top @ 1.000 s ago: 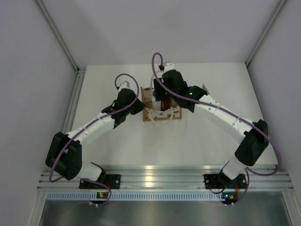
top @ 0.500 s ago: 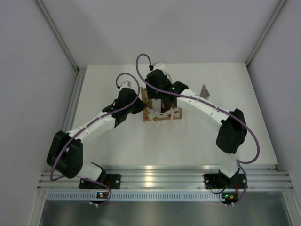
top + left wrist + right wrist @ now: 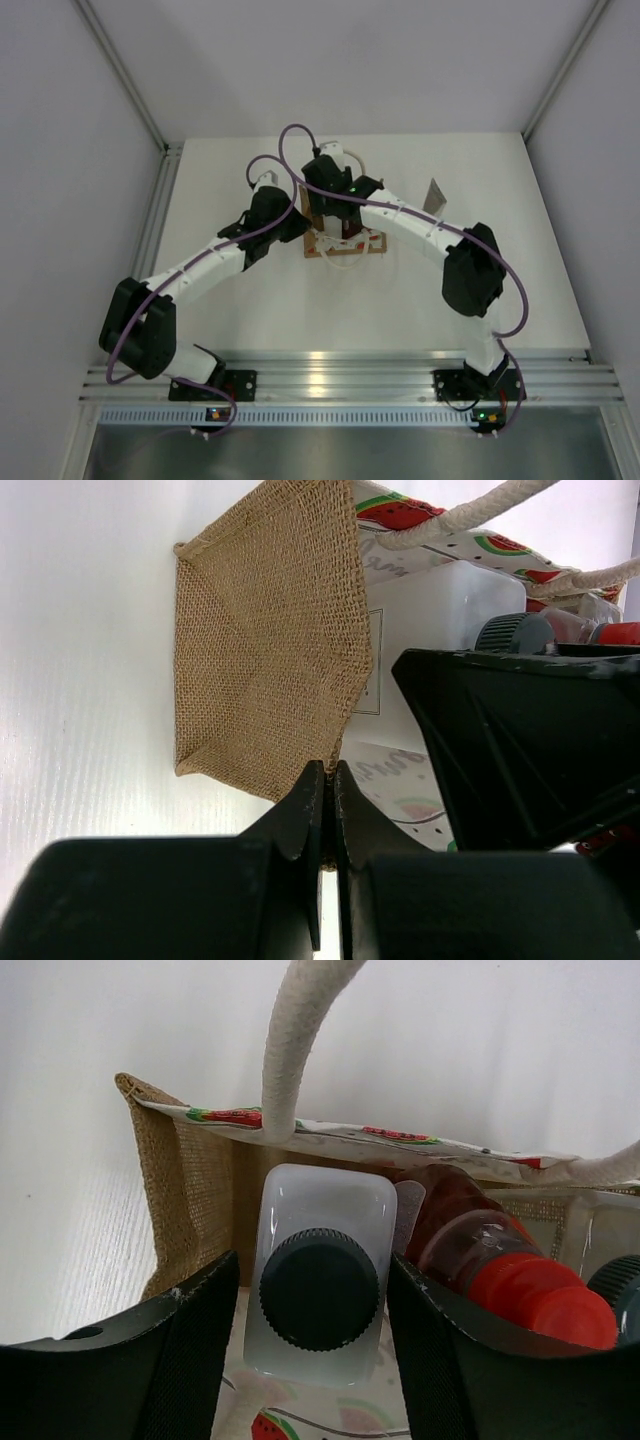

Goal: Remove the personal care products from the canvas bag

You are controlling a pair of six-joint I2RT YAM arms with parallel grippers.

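Observation:
The canvas bag (image 3: 352, 243) stands mid-table, its burlap side (image 3: 268, 650) facing the left wrist view. My left gripper (image 3: 329, 780) is shut on the bag's burlap edge. Over the bag's mouth my right gripper (image 3: 310, 1265) is open, one finger on each side of the pale translucent bottle (image 3: 325, 1205) with its dark grey cap (image 3: 318, 1288), a thin gap on both sides. A red bottle with a red cap (image 3: 535, 1300) leans beside it inside the bag. A white-grey squeeze tube (image 3: 434, 194) stands on the table right of the bag.
A cream rope handle (image 3: 290, 1050) arches just behind the pale bottle, and another one (image 3: 470, 512) runs along the bag's top. A further dark cap (image 3: 626, 1282) shows at the right edge of the bag. White walls enclose the table (image 3: 250, 300).
My right arm has swung left and brought its gripper over the bag's mouth, jaws slightly wider. The left gripper and the bag have stayed put.

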